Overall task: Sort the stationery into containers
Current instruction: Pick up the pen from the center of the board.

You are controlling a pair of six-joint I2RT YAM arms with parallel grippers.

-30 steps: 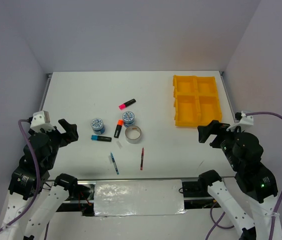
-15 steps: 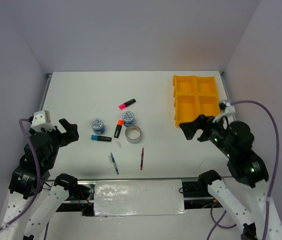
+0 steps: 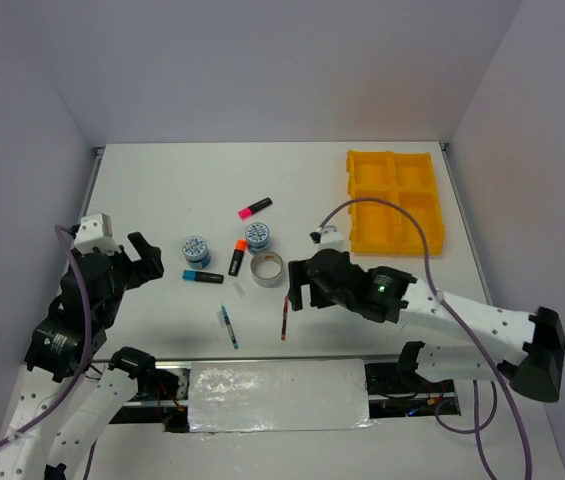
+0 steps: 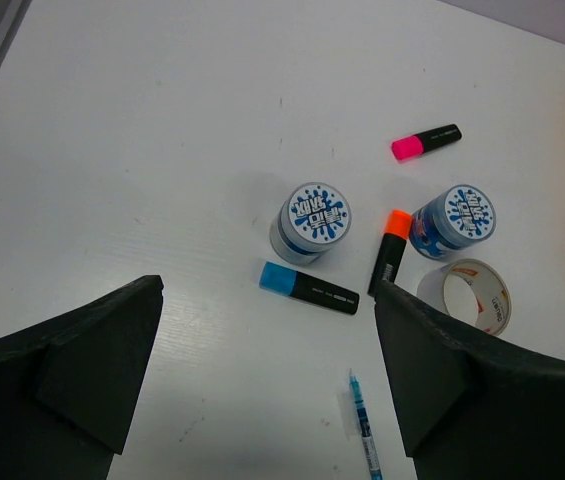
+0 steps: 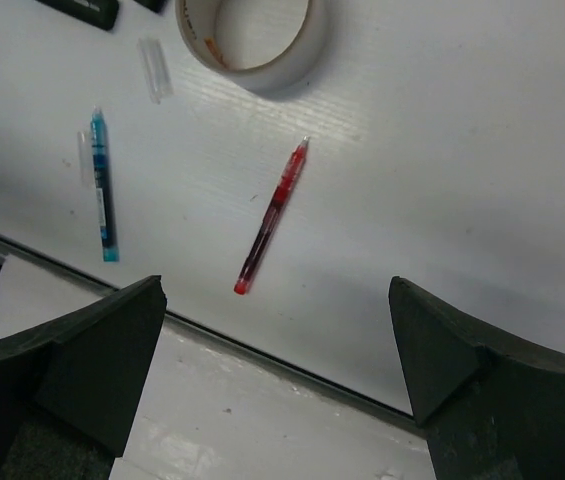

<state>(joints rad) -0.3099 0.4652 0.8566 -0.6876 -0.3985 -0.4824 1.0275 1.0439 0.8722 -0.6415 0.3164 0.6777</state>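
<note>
White table (image 3: 162, 180), grey walls. We see stationery loose near centre; yellow tray (image 3: 414, 176) at 2 o'clock, nothing inside. Step in hand: first pick. Right gripper (image 3: 294, 288) hovers over red pen (image 5: 272, 218), 6 o'clock of tape ring (image 5: 252, 40), jaws wide, holding nothing. Next, we judge: descend, straddle thin pen, close. Left gripper (image 3: 142, 262) at 9 o'clock, wide, bare. A second ago right gripper sat beside tray; left barely shifted.

This looks like a robotics lab test cell, though little beyond it is in view. A bare white worktop (image 3: 362, 180) is boxed in by plain pale wall panels (image 3: 262, 60). A left arm (image 3: 72, 330) and a right arm (image 3: 462, 315) are bolted at its near edge, trailing loose purple cables (image 3: 362, 203).
</note>
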